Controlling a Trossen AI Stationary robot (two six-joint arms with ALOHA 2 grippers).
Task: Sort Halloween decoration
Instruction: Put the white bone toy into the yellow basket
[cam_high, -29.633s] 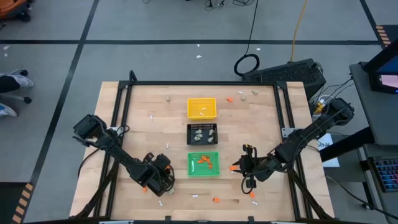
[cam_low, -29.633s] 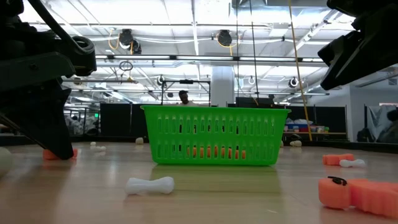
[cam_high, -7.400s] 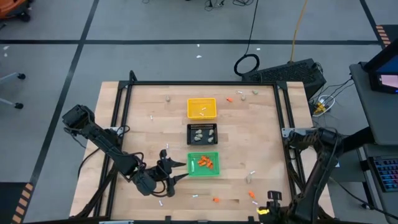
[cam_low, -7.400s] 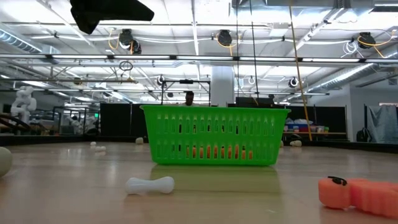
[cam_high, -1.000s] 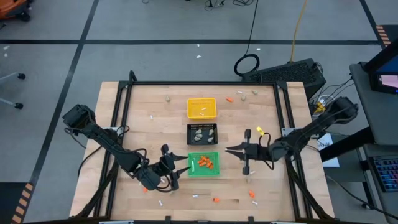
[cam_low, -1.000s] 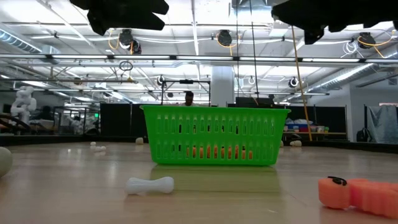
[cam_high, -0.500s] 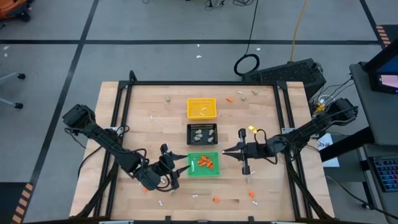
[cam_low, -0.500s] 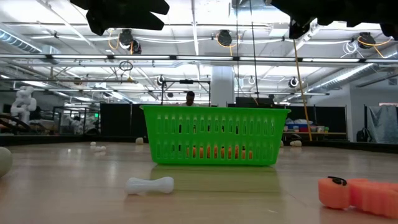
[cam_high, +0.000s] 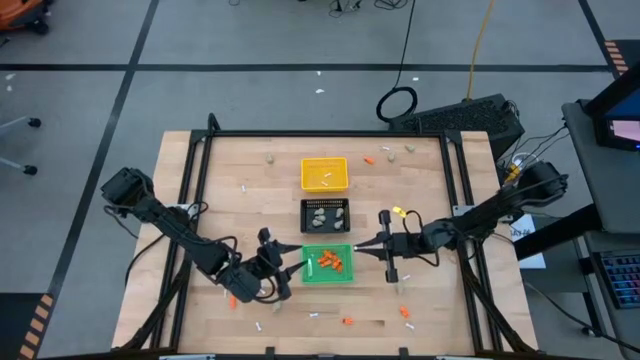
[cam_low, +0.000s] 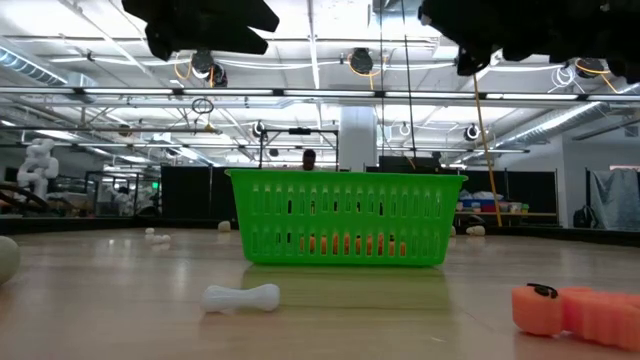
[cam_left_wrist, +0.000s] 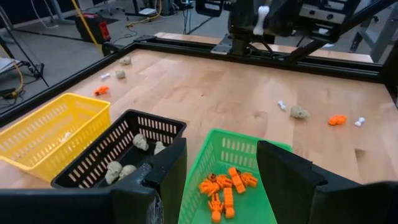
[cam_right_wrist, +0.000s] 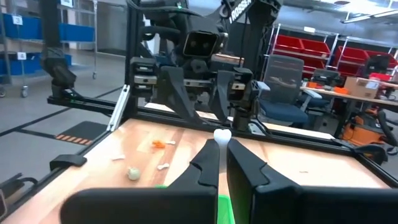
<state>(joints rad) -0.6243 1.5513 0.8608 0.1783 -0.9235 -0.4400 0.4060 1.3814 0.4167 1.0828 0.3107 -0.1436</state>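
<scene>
Wooden bench (cam_high: 250, 215) inside a black frame carries three trays in a line down its middle. Nearest the front edge, loose pieces lie on the wood: an orange bit (cam_high: 347, 321) and a white stick (cam_low: 241, 297), with more scattered toward the corners.

Next comes the green tray (cam_high: 327, 264), already holding orange bits (cam_left_wrist: 224, 190). The left gripper (cam_high: 283, 272) hangs just beside its left edge, jaws spread wide and empty, the tray showing between them in its wrist view.

The right gripper (cam_high: 364, 243) reaches in from the right edge, near the green tray's far right corner, jaws shut on a thin white stick (cam_right_wrist: 221, 135) that pokes up from the tips.

Beyond sits the black tray (cam_high: 325, 215) with beige-grey lumps (cam_left_wrist: 140, 142), then the yellow tray (cam_high: 324, 174), where white sticks (cam_high: 324, 180) lie.

The step in hand looks like carrying the stick to yellow. The right arm should pass clear over green and black, stop well inside yellow's rim, then release low so the light stick does not bounce out.
</scene>
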